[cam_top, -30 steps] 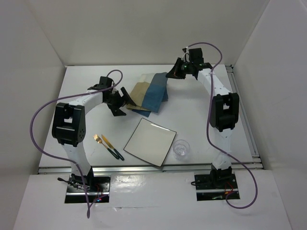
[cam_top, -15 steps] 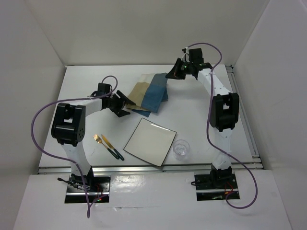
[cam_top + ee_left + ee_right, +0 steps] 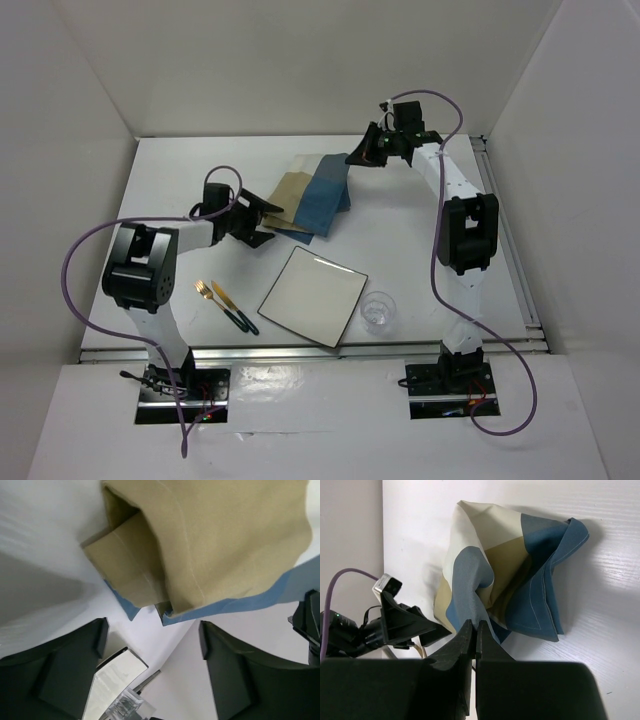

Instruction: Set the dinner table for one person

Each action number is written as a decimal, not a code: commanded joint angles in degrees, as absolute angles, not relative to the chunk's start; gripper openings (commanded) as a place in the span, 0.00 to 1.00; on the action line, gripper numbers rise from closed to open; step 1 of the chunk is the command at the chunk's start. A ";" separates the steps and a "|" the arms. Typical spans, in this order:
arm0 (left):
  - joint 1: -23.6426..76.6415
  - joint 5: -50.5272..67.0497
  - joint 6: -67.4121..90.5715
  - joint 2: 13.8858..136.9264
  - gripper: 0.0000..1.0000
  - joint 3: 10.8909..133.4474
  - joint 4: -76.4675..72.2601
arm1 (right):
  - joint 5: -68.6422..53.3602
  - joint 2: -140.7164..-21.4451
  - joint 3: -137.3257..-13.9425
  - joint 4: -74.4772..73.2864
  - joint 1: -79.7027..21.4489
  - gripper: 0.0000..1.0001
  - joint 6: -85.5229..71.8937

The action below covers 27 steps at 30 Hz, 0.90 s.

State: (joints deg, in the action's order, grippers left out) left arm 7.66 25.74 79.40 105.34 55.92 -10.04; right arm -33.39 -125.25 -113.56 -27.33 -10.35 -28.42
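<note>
The blue-and-tan striped placemat (image 3: 318,190) lies crumpled and folded at the back middle of the white dinner table (image 3: 420,240). My right gripper (image 3: 357,157) is shut on a blue fold of the placemat's far edge, which shows in the right wrist view (image 3: 474,625). My left gripper (image 3: 262,215) is open at the placemat's near-left corner. In the left wrist view its jaws (image 3: 152,627) stand wide apart just short of the tan and blue folded corner (image 3: 150,587), with nothing between them.
A square white plate (image 3: 313,296) with a dark rim lies at the front middle, with a clear glass (image 3: 379,312) to its right. A gold fork (image 3: 205,291) and a knife (image 3: 232,308) lie to its left. White walls enclose the table.
My left gripper has moved right and lower, still open at the placemat's near-left corner. My right gripper has stayed shut on the cloth at almost the same spot.
</note>
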 commanded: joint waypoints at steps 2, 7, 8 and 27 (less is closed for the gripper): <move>7.73 25.57 82.61 105.63 0.98 57.37 -18.46 | -33.40 -121.46 -114.87 -29.00 -10.63 0.00 -27.51; 7.73 25.58 83.14 108.98 0.97 59.06 -19.86 | -32.88 -120.94 -115.49 -30.23 -10.63 0.00 -26.98; 7.73 25.58 83.14 108.98 0.96 59.67 -19.86 | -32.87 -120.94 -115.49 -30.23 -10.63 0.00 -26.98; 5.37 26.45 78.14 114.86 0.83 65.82 -18.64 | -31.82 -119.36 -114.96 -32.78 -10.63 0.00 -25.41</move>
